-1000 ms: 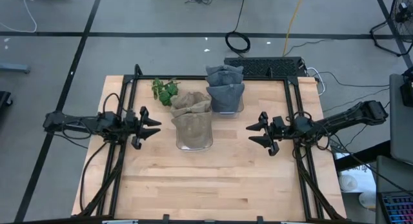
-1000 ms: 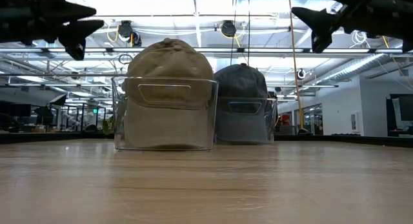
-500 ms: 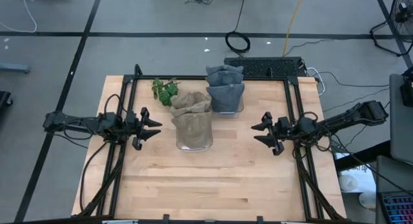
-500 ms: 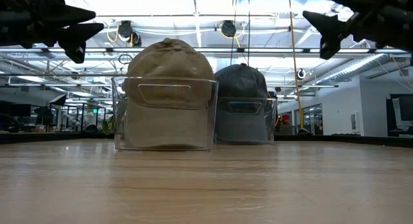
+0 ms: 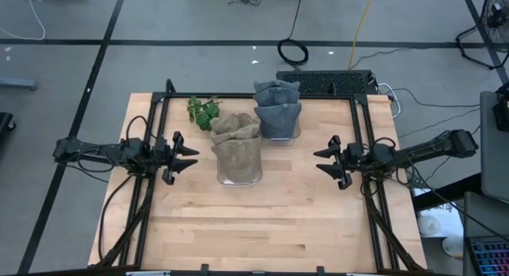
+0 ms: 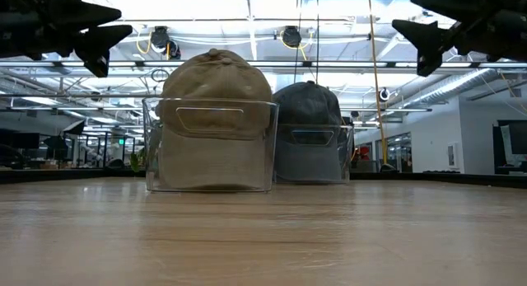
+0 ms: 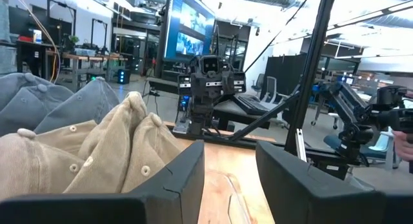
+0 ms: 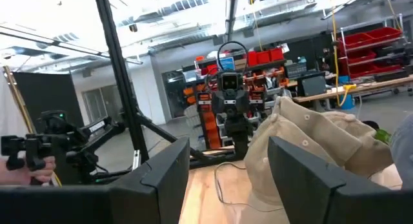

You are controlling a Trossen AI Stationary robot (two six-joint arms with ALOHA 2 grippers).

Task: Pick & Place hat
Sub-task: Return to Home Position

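A stack of tan hats (image 5: 236, 139) stands in a clear bin (image 5: 239, 174) at the table's middle, also seen in the low view (image 6: 216, 84). A stack of grey hats (image 5: 277, 109) fills a second clear bin just beyond it. My left gripper (image 5: 191, 157) hovers open, left of the tan hats and above the table, pointing at them (image 7: 97, 153). My right gripper (image 5: 320, 160) hovers open, right of the hats, facing the tan stack (image 8: 316, 146). Neither has anything between its fingers.
A small green plant (image 5: 203, 110) lies left of the grey hats near the far edge. Black frame rails (image 5: 156, 133) run along the table's left and right sides. A keyboard (image 5: 326, 81) sits beyond the right edge. Bare wood (image 5: 254, 228) stretches in front of the bins.
My right gripper has drawn back toward the table's right edge, away from the hats, sinking a little and staying open. The hats and bins have not moved.
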